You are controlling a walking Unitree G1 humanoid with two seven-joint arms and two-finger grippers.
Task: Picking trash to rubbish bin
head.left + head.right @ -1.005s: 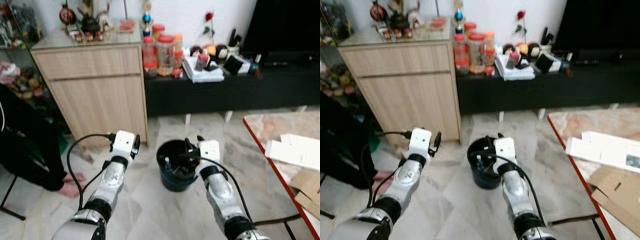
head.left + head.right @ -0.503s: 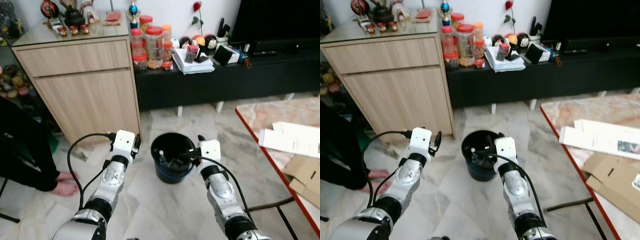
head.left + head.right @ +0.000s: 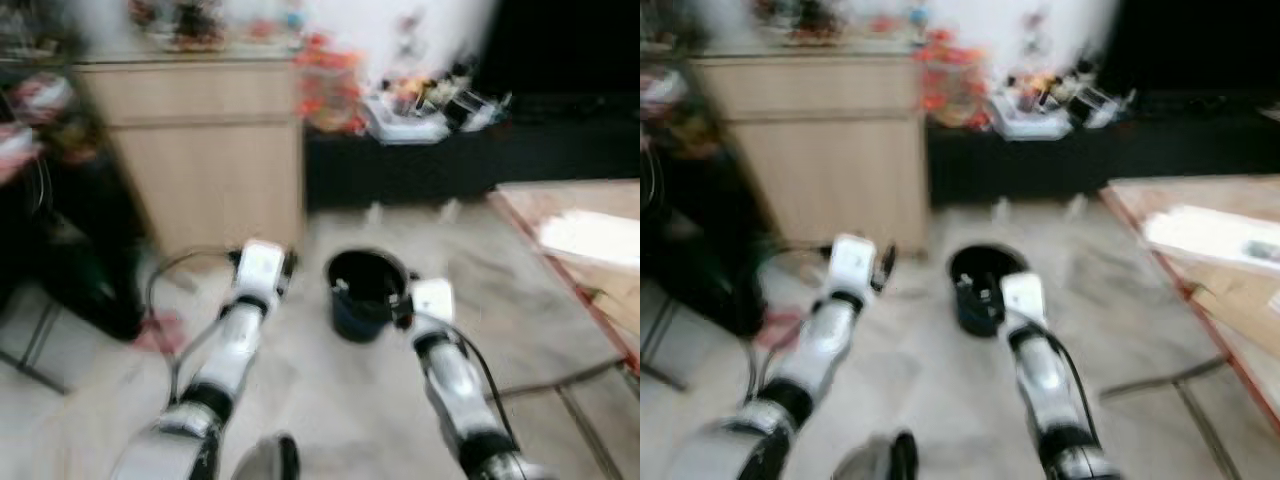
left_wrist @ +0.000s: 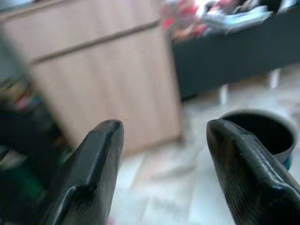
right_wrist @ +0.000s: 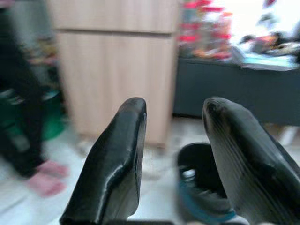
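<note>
1. Two black-fingered grippers raised ahead of the body, both empty: left gripper (image 4: 161, 173) spread wide, right gripper (image 5: 187, 173) spread wide, seemingly readied for a fresh pick.
2. Round black rubbish bin with a blue base (image 3: 364, 293) standing on the pale marble floor (image 3: 330, 420), just beyond the right gripper, some small trash apparently already inside.
3. Light wooden cabinet (image 3: 215, 150) behind the bin; red-edged table with white paper and cardboard (image 3: 585, 245) to the right.
4. Heavily blurred head views, probably from walking or turning; no loose trash discernible.
</note>
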